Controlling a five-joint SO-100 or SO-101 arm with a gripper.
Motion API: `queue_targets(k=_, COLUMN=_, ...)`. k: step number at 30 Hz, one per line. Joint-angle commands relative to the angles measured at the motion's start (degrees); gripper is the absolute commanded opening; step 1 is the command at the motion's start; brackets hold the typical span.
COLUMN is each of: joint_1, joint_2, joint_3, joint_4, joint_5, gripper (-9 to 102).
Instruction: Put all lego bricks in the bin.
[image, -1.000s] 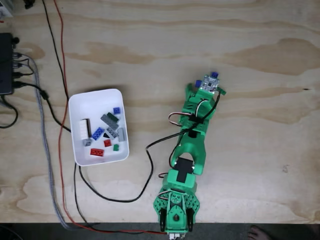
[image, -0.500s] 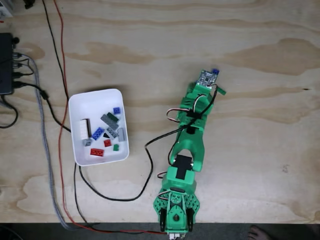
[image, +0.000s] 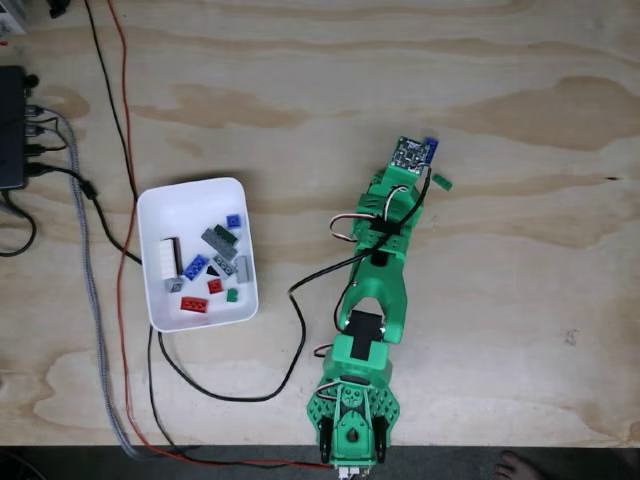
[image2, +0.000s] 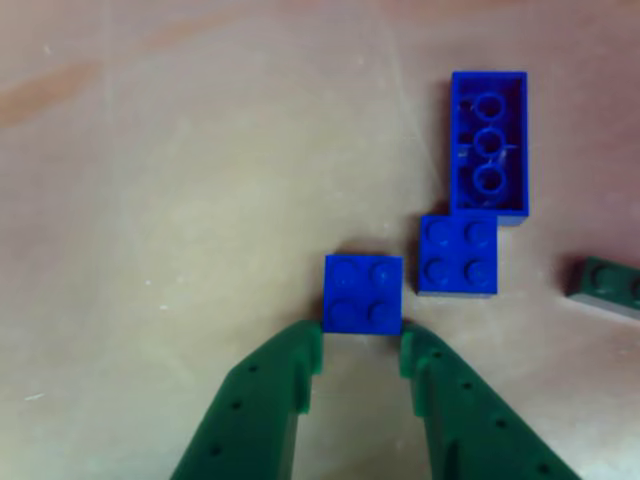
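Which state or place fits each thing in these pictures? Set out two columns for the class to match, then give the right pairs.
Things:
1. long blue brick
2. nearest blue square brick
3. dark green brick
4. red brick

States or places:
A. lies in the bin
B. at the gripper fingertips
C. upside down, hollow side up
D. cut off by the right edge of the other view

Pairs: 1-C, 2-B, 3-D, 4-A

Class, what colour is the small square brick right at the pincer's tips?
Blue; the small square brick shows best in the other view.
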Motion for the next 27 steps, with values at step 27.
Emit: queue_targets(k=27, joint_1=-12.74, joint_2=28.56, joint_3=0.79, joint_4=22.85, joint_5=11.78, gripper=0)
